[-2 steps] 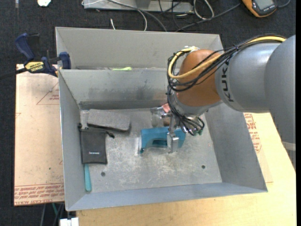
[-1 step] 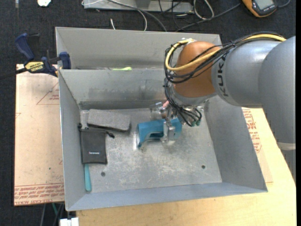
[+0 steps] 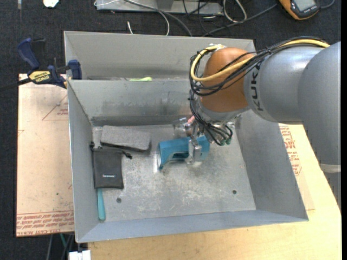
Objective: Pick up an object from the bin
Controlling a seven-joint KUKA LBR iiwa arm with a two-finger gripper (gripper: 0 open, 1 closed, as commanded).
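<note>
Hanging low over the middle of the grey metal bin (image 3: 190,196): one gripper (image 3: 196,154), set under the arm's orange wrist cover (image 3: 223,83) with its yellow and black cables.

How far open: cannot be told from where I stand; the wrist and the cabling crowd the tip.

Position: at the right end of a teal plastic piece, angular and bracket-like (image 3: 172,151), which lies near the centre of the floor. Gripper and piece overlap; whether one has hold of the other is not clear.

Other contents, all to the left:
- one grey foam block, oblong (image 3: 126,137), at the foot of the back wall, well apart from the gripper;
- one black flat rectangular pad (image 3: 108,168), just in front of the block's left end;
- one slim blue stick (image 3: 101,205), along the foot of the left wall, in front of the black pad.

Room: the floor lies bare in front of and to the right of the teal piece, as far as the sloping front and right walls. The teal piece stands apart from every wall, with the foam block near on its left.
</note>
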